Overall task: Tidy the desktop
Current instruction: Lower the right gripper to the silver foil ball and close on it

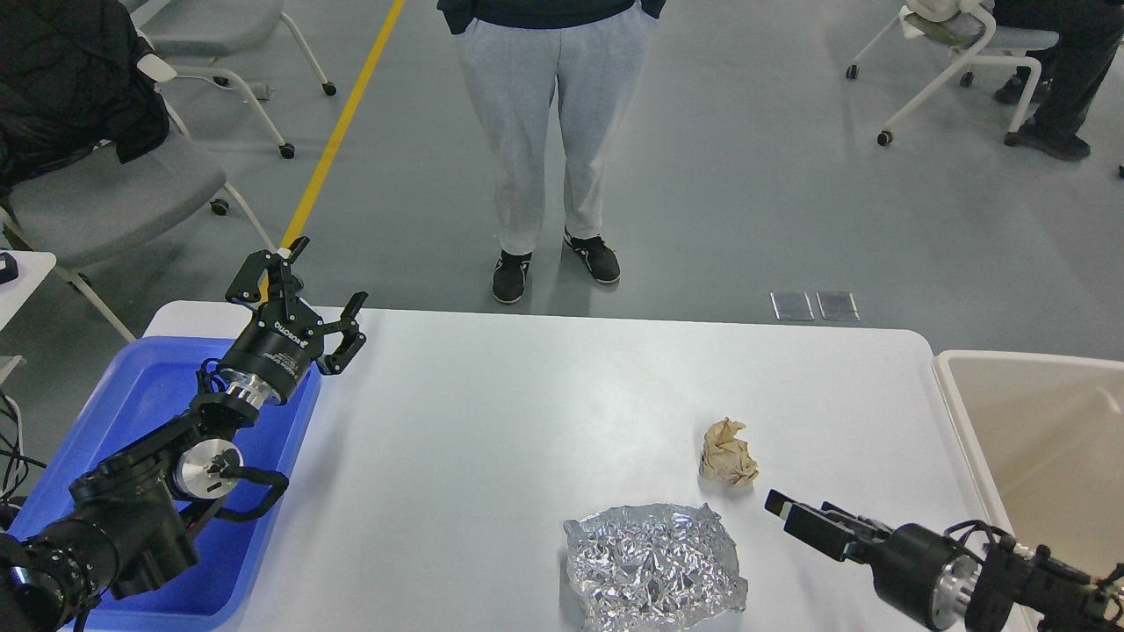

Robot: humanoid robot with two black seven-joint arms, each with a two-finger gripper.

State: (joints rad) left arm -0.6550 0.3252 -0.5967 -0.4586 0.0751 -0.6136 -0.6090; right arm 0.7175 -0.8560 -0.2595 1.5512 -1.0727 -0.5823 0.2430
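Observation:
The white desktop [527,412] carries a crumpled beige paper ball [729,452] right of centre and a crumpled sheet of silver foil [654,566] near the front edge. My right gripper [793,518] hangs low over the desktop, just right of the foil and in front of the paper ball, touching neither. Its fingers stand wide apart and hold nothing. My left gripper [307,294] is open and empty, raised over the far right corner of the blue plastic tray [140,395].
The blue tray lies at the desktop's left end under my left arm. A beige bin [1041,421] stands off the right end. A person [544,132] stands beyond the far edge, with wheeled chairs [114,193] behind on both sides.

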